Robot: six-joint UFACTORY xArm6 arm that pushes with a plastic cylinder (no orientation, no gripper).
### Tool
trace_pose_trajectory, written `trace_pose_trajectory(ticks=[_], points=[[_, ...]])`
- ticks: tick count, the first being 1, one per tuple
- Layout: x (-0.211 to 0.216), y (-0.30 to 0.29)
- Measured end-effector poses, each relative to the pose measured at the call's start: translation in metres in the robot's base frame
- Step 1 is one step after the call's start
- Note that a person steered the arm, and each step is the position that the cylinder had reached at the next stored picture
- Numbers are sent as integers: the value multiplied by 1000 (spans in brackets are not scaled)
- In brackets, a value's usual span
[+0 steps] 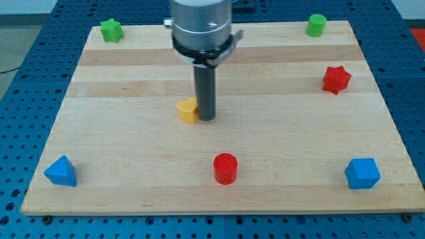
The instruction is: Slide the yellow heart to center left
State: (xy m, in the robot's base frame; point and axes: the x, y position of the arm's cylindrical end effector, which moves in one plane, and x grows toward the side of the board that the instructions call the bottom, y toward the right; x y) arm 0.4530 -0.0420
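1. Driving this one remotely. There's no pincer on this arm at all, so nothing to call spread or pressed together: it ends in a straight dark rod, and my tip (207, 119) is down on the pale wooden desk (133, 172).

2. The small yellow heart-shaped block (188, 111) sits near the middle of the desk, a bit toward the view's top. My tip is right against its right side, touching or as good as touching.

3. Center left means shoving it toward the view's left, and that lane looks free of other blocks.

4. What could go wrong, as I see it:
   - The heart has an uneven outline, so if my tip isn't pushing through its middle it'll probably spin and slip off toward the view's top or bottom.
   - It looks light, so a fast push might send it skating past the spot, maybe toward the desk's left edge.
   - The rod partly hides the contact point, so I can't tell exactly which face I'm on.

5. The other blocks are all well apart from the path: green star (111, 30), green cylinder (316, 25), red star (336, 79), red cylinder (225, 168), blue triangular block (61, 171), blue chunky block (362, 173).
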Motion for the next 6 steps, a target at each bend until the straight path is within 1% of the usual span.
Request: trace_pose_trajectory(ticks=[2, 4, 5, 6], points=[[0, -69], [-43, -125], [-63, -139], [-69, -145]])
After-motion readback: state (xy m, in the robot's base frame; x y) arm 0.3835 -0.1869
